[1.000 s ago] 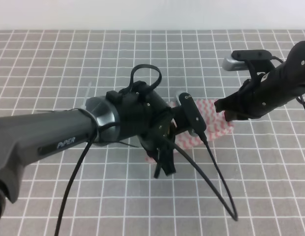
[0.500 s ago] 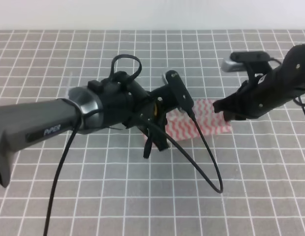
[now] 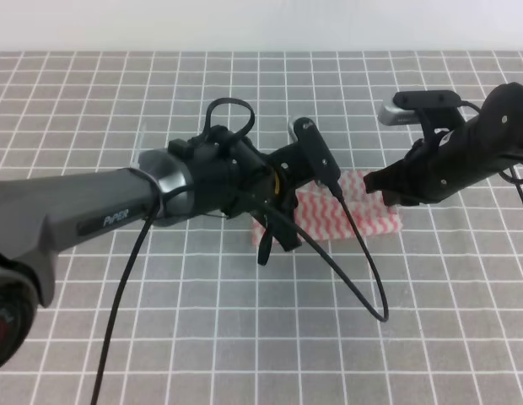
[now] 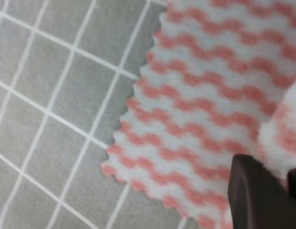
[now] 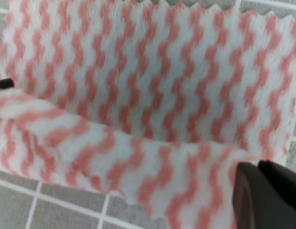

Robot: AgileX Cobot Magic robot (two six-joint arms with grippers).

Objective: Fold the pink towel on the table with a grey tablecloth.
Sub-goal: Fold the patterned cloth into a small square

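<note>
**A:** Where is the pink towel (image 3: 363,213), and what is around it?

**B:** It lies near the middle of the table with a grey tablecloth (image 3: 245,337), which is marked with a white grid. In the high view the left arm crosses in front of the towel and covers its left part. The right arm reaches in at its right edge.

**A:** What are the fingers doing?

**B:** The left gripper (image 4: 269,191) shows two dark finger tips low at the right of its wrist view, close together with a raised lip of towel between them, so it appears to be pinching the cloth. The right gripper (image 5: 265,188) also shows dark tips close together at a lifted, rolled-over edge of towel. It looks pinched too, though the contact itself is blurred.

**A:** How would the cloth handle?

**B:** I judge it light, thin and limp. The raised edge sags and curls between the two grips, so it will droop rather than hold a shape. The fleecy surface should give the pads good friction, and nothing here is fragile.

**A:** Where is best to hold it?

**B:** At the two corners of one zigzag-cut edge, with both grips kept level, so the fold lands square.
</note>
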